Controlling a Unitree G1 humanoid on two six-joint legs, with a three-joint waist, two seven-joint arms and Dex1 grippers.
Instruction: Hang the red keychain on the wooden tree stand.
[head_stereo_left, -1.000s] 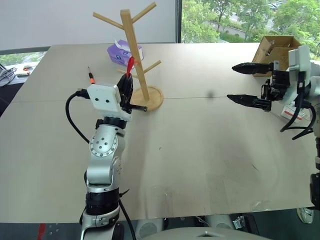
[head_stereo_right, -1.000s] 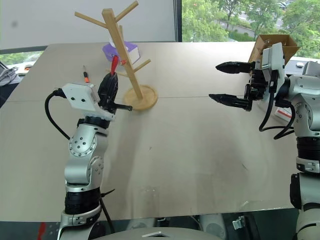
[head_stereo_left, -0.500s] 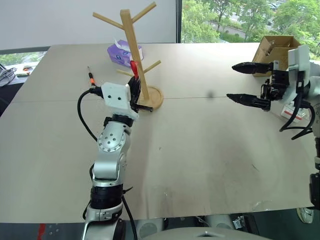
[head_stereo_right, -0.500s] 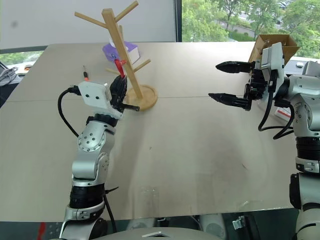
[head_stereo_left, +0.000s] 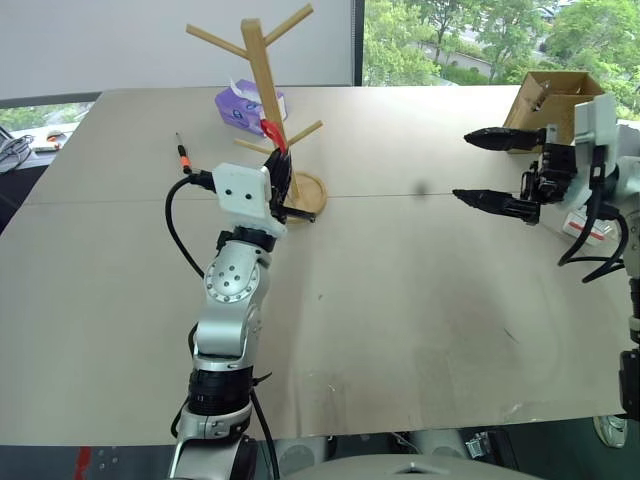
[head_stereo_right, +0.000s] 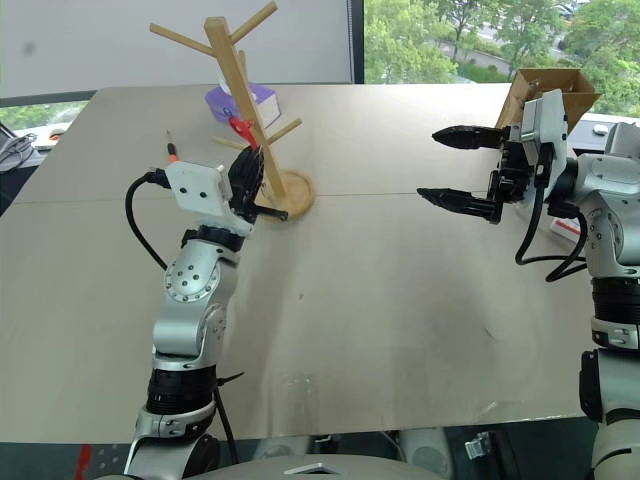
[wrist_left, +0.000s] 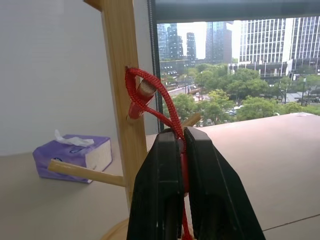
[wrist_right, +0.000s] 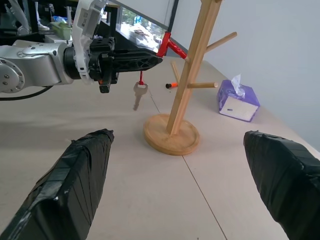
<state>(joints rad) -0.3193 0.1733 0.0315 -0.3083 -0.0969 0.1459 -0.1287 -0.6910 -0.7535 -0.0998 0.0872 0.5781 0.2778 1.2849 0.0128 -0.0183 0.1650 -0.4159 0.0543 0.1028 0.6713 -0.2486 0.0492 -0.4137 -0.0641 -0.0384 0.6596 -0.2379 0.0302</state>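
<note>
My left gripper (wrist_left: 180, 150) has its two fingers pressed together on the red keychain (wrist_left: 150, 97); the strap rises from between them and its loop sits around the tip of a slanted peg on the wooden tree stand (head_stereo_left: 272, 110), close against the post; the small silver key (wrist_right: 138, 95) hangs free below my fingers, clear of the tabletop. My right gripper (head_stereo_left: 488, 165) stands spread wide, holding nothing, well off to the right above bare table (head_stereo_left: 420, 300); between it and the stand there is a broad open stretch of board. The stand's round base (wrist_right: 171, 135) rests near the middle of the far half of the table; just beyond it lies a purple tissue box (head_stereo_left: 248, 103), and to its left a thin black-and-orange screwdriver (head_stereo_left: 182, 151), both apart from the base. A brown cardboard box (head_stereo_left: 552, 98) sits at the far right edge behind my right arm; the near edge of the table lies bare.
</note>
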